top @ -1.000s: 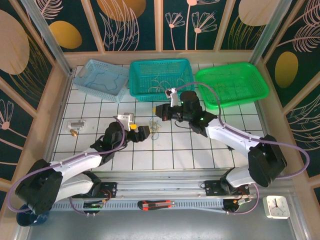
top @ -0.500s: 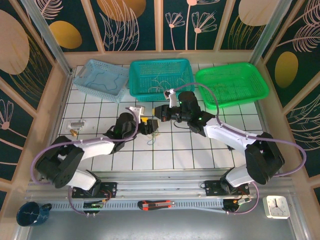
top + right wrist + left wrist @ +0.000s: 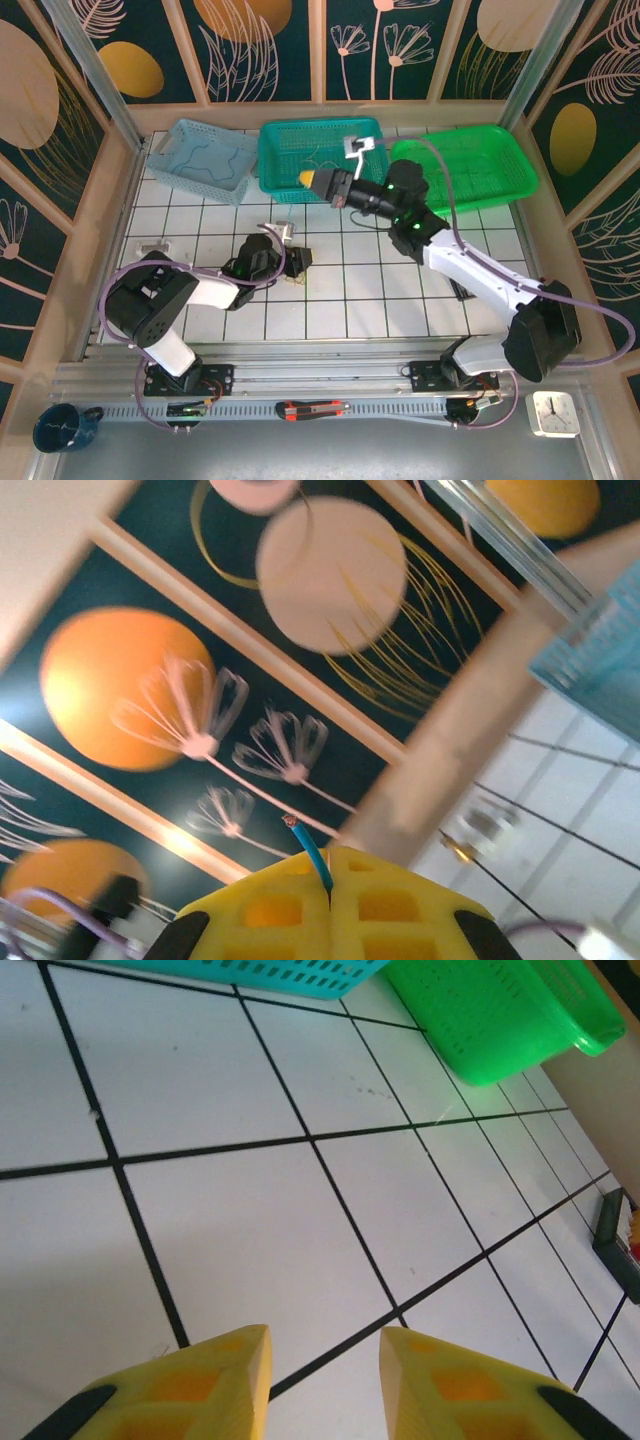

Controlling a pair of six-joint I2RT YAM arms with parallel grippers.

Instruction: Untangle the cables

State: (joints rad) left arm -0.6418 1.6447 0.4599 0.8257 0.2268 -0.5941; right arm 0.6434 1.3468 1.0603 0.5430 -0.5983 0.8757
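Observation:
My right gripper [image 3: 330, 880] is shut on a thin blue cable [image 3: 308, 852], whose bare end sticks up from between the yellow fingers. In the top view that gripper [image 3: 311, 178] is raised over the front edge of the teal basket [image 3: 275, 150]. My left gripper [image 3: 300, 260] lies low on the white tiles, pointing right. In the left wrist view its yellow fingers [image 3: 240, 1380] stand apart with only bare tile between them. A few thin pale wires [image 3: 292, 279] seem to lie on the tile by its tip, too small to make out.
A light blue basket [image 3: 205, 155] and a green basket [image 3: 465, 165] flank the teal one along the back wall. A small metal part [image 3: 150, 247] lies at the left. A dark flat object [image 3: 615, 1250] sits on the tiles at the right.
My right gripper has risen and moved back from the table's middle to the teal basket, still shut. My left arm folded in and dropped low, its jaws narrowing.

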